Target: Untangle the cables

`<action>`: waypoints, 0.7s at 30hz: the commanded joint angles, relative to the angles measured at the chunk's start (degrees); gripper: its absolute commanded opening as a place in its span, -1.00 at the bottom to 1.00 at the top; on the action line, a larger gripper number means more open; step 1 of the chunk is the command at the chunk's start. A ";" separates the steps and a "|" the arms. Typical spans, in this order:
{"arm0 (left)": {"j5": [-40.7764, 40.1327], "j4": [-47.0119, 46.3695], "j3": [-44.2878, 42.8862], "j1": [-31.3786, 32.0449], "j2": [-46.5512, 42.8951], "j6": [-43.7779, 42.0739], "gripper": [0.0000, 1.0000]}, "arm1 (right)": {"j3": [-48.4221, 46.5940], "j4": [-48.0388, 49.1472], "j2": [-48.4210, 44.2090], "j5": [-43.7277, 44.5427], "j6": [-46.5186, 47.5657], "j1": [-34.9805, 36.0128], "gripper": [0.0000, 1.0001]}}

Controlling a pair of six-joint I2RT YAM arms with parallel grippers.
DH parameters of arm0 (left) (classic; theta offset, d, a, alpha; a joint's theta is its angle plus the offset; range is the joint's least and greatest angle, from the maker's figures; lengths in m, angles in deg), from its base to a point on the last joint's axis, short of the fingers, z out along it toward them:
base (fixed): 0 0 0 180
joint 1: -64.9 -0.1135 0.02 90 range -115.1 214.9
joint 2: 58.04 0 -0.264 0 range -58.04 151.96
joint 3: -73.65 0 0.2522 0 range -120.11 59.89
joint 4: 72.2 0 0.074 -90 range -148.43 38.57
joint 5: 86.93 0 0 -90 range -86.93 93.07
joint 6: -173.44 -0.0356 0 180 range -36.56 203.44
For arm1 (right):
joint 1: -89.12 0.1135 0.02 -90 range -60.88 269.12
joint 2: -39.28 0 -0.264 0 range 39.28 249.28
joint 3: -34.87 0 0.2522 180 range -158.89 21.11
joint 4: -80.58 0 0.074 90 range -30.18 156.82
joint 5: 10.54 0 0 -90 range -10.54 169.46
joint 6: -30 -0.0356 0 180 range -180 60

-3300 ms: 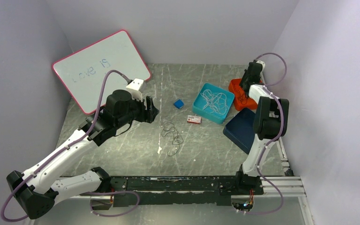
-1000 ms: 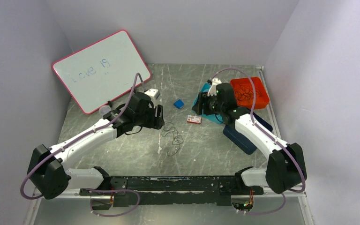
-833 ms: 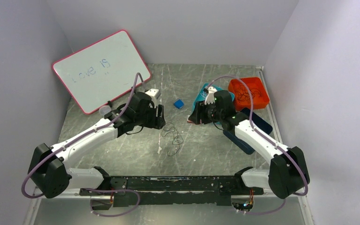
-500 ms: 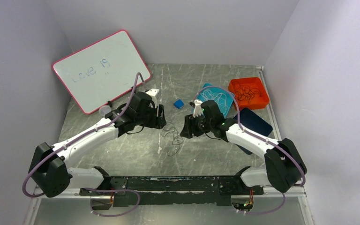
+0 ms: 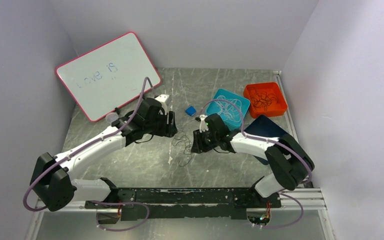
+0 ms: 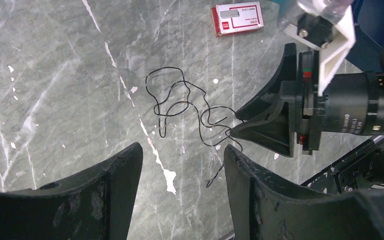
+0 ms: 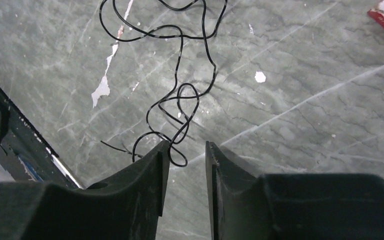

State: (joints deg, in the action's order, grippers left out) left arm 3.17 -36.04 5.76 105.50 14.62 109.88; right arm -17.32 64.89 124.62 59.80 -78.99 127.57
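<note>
The marbled bench (image 5: pixel 220 167) carries both tools. The left gripper (image 6: pixel 182 152) hangs left of centre, spread wide with nothing between its fingers. The right gripper (image 7: pixel 186 147) stands narrow but not closed, its tips either side of an end loop of the black cable (image 6: pixel 180 102), which sprawls loose mid-bench, nearer the front edge.

Cables (image 5: pixel 184 145) on table (image 5: pixel 145 167); whiteboard (image 5: pixel 107 75) behind — leftward.

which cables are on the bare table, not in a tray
The black cable on the table; white cables lie in the teal tray, a dark tangle in the orange tray.
</note>
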 commanded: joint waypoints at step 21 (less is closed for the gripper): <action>-0.05 -1.85 2.20 -0.31 -2.98 0.40 0.30 | -3.98 -2.68 -10.89 15.90 1.42 1.78 -0.99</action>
State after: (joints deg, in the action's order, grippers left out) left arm 3.13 -36.04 7.23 105.50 12.98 109.85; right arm -18.33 65.22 117.43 71.49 -80.19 128.99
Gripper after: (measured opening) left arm 0.651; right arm 0.028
